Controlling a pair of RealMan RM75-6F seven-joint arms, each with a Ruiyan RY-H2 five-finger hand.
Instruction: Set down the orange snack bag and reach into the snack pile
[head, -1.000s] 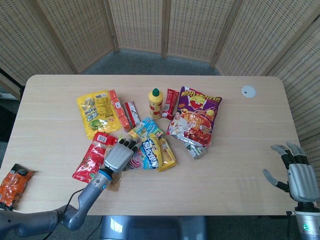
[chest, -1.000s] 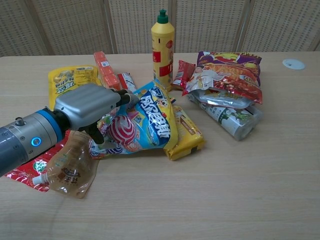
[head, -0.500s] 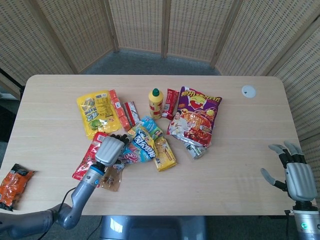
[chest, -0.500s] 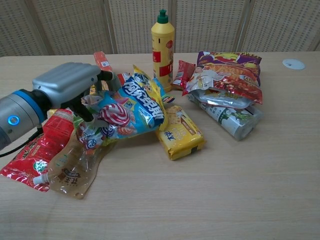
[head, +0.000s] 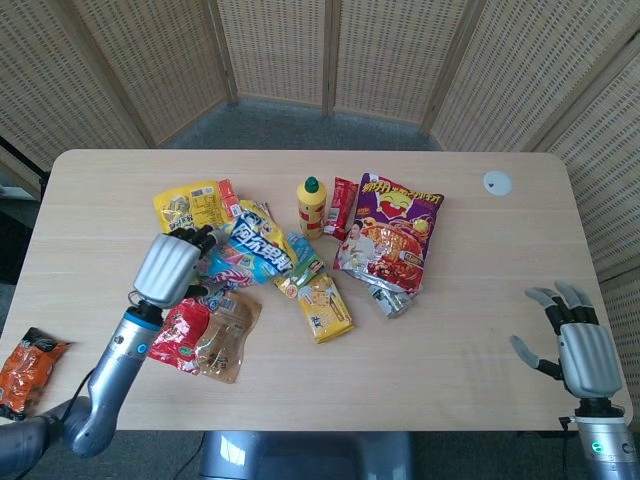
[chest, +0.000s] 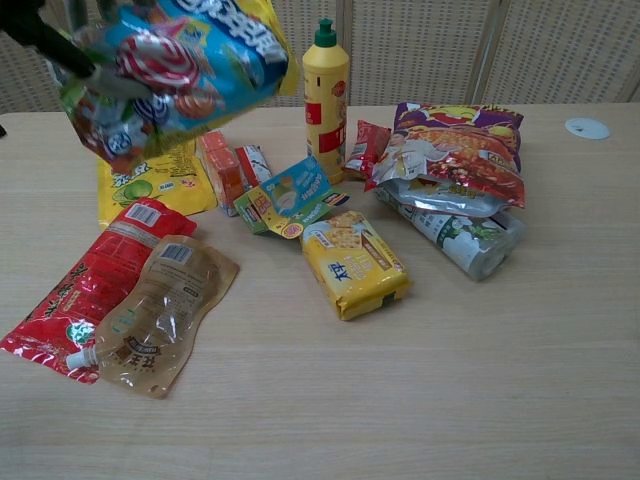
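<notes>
Orange snack bag (head: 28, 368) lies crumpled at table's (head: 480, 340) near-left edge, released. Left hand (head: 172, 268) grips blue candy bag (chest: 175, 65) by one end, lifted; light, crinkly, slippery, sags. Right hand (head: 580, 345) empty, fingers spread.

A pale wooden desk (head: 300, 390) with rounded corners stands on grey carpet (head: 300, 125). Woven wicker screens (head: 380, 50) fold around it, evenly lit.

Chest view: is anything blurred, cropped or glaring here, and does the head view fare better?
Chest view: the lifted blue candy bag is slightly soft and cut off by the top edge, with the robot hand holding it nearly out of frame. Glare shows on the clear pouch. Head view: even, soft lighting; left robot hand and bag fully framed.
</notes>
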